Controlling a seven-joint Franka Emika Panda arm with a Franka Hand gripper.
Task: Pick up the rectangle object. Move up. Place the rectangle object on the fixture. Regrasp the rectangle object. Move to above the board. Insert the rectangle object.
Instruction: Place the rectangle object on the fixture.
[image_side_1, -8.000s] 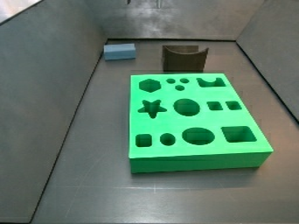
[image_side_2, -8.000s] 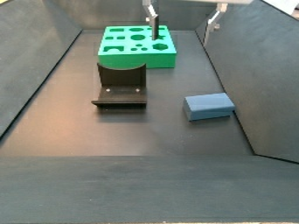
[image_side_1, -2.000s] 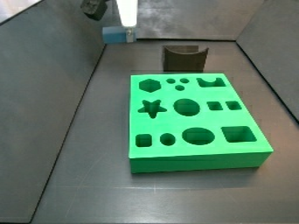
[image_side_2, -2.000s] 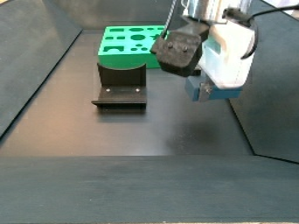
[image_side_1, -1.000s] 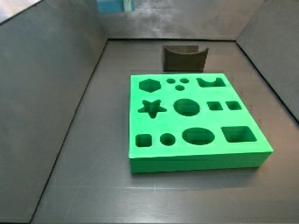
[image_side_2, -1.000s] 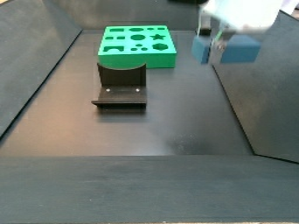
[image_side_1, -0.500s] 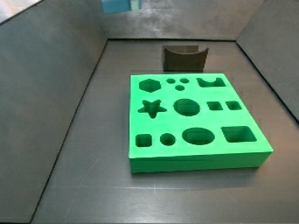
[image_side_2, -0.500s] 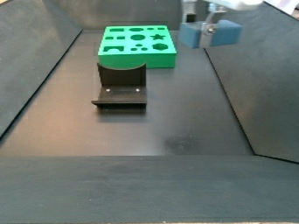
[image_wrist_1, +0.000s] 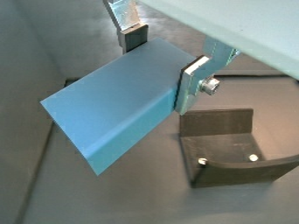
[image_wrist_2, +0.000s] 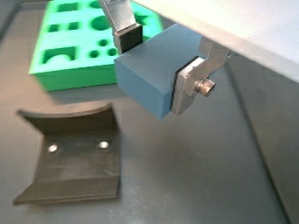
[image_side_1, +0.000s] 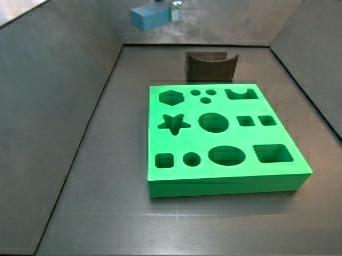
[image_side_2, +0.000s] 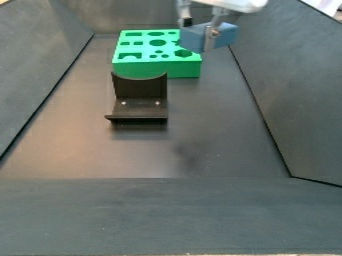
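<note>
Aloft — hand (image_wrist_2: 162, 54) clamps rectangle object (image_wrist_2: 155, 68), raised above fixture (image_wrist_2: 68, 164) near board (image_wrist_2: 70, 48).

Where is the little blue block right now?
The rectangle object is up in the air, clamped between the fingers of the tool. In both wrist views it hangs above the floor, with the fixture below and, in the second, the board behind.

Both side views face the board (image_side_1: 225, 138) from opposite ends; wrist views look down close.
</note>
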